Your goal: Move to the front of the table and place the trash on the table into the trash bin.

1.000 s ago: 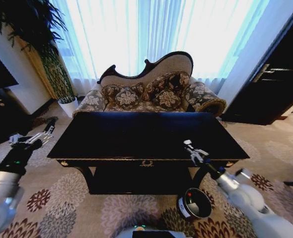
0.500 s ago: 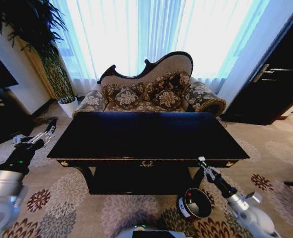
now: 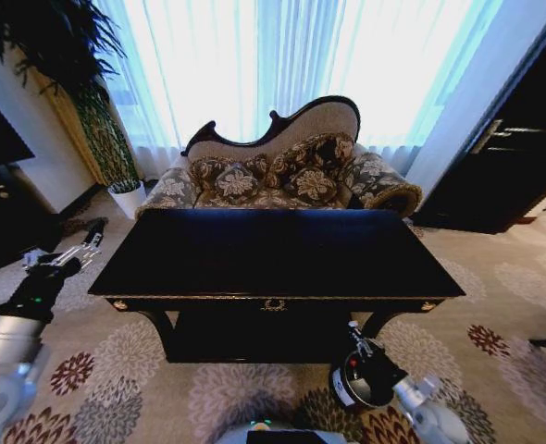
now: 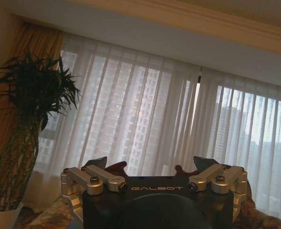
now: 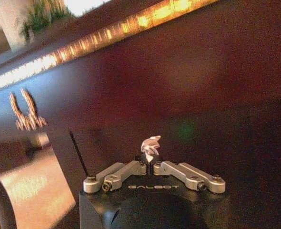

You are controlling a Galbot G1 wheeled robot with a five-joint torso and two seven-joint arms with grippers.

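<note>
Over the trash bin, head view: the right gripper (image 3: 354, 331) hangs above the rim of the trash bin (image 3: 364, 380), which stands on the patterned carpet (image 3: 116, 361) just in front of the table (image 3: 273, 250), right of its gold ornament (image 3: 273, 303).
Change, head view: a second ago this gripper was up at the table's front edge; it has since swung down and inward to the bin, so I judge the drop is about to happen.
Table, head view: the glossy black top shows no litter that I can make out.
Left arm, head view: the left gripper (image 3: 79, 250) is parked off the table's left end, pointing forward toward the potted plant (image 3: 97, 129); it has hardly moved.
Left wrist view: the left gripper (image 4: 155, 171) has its fingers spread wide with nothing between them, facing the sheer curtains (image 4: 178, 124).
Right wrist view: the right gripper (image 5: 151, 164) has its fingertips pinched together on a small crumpled scrap of the trash (image 5: 150, 146), shiny and pale, standing up from the tips.
Background, right wrist view: the table's dark carved front and its ornament (image 5: 24, 109) lie behind the gripper, and a dark curved edge at the lower corner may be the bin's rim, though I cannot tell.
Meaning: with the piece not yet released, the task is close to done for this item, pending the fingers parting over the bin.
</note>
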